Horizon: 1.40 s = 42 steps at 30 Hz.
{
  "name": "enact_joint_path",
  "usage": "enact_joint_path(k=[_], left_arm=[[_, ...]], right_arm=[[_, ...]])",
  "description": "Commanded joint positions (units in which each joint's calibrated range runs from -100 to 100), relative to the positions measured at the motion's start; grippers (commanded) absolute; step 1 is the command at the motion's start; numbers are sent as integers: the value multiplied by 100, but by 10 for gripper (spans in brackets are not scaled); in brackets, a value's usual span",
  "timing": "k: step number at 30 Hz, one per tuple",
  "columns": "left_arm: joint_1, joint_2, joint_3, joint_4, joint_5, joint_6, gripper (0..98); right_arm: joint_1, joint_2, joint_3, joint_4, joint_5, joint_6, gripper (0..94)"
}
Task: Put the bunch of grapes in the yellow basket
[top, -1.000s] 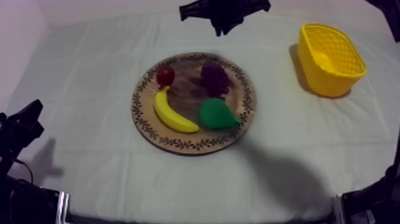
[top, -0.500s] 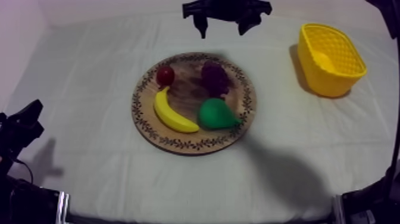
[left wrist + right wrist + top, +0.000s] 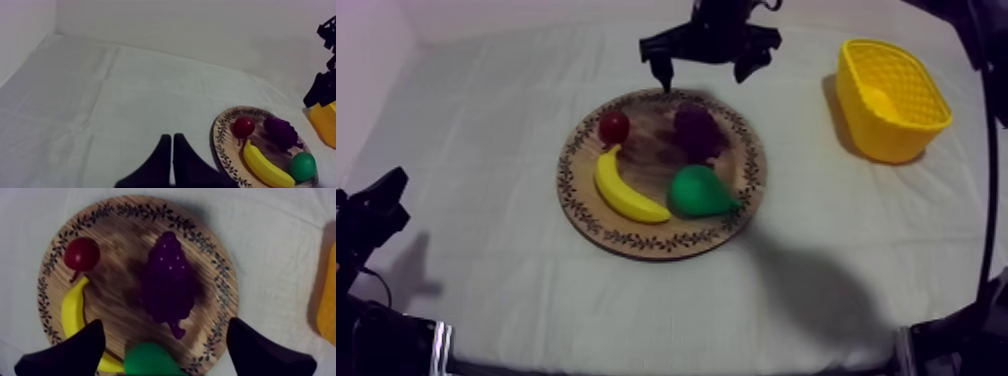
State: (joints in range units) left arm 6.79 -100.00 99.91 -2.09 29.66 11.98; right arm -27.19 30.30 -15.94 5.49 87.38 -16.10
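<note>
Have the right gripper (image 3: 704,78) spread wide with nothing held, poised over the far rim of the wooden board (image 3: 576,190), one finger to either side of the bunch of grapes (image 3: 169,283) in the wrist view. Find the grapes lying on the board's far right part, apart from the small red fruit (image 3: 614,127), with the pear (image 3: 701,192) and banana (image 3: 624,190) on the near side. Rest the left gripper (image 3: 172,145) low at the table's left, fingers pressed together on nothing, well apart from the board and from the yellow basket (image 3: 896,140) at the far right.
</note>
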Motion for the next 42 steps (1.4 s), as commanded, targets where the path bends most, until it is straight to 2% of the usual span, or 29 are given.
enact_joint_path(k=[1,11,28,31,38,42], left_arm=[[-2,0,-2,1,1,1,1],[-2,0,-2,1,1,1,1],[-2,0,-2,1,1,1,1],[-2,0,-2,1,1,1,1],[-2,0,-2,1,1,1,1],[-2,0,-2,1,1,1,1]], right_arm=[[-2,88,144,-9,-255,-19,705],[41,696,469,67,-1252,-72,704],[46,1645,134,62,-1759,-239,678],[27,1765,106,74,-1818,-250,629],[61,1828,-48,195,-1784,-348,395],[86,1700,-46,299,-1761,-377,337]])
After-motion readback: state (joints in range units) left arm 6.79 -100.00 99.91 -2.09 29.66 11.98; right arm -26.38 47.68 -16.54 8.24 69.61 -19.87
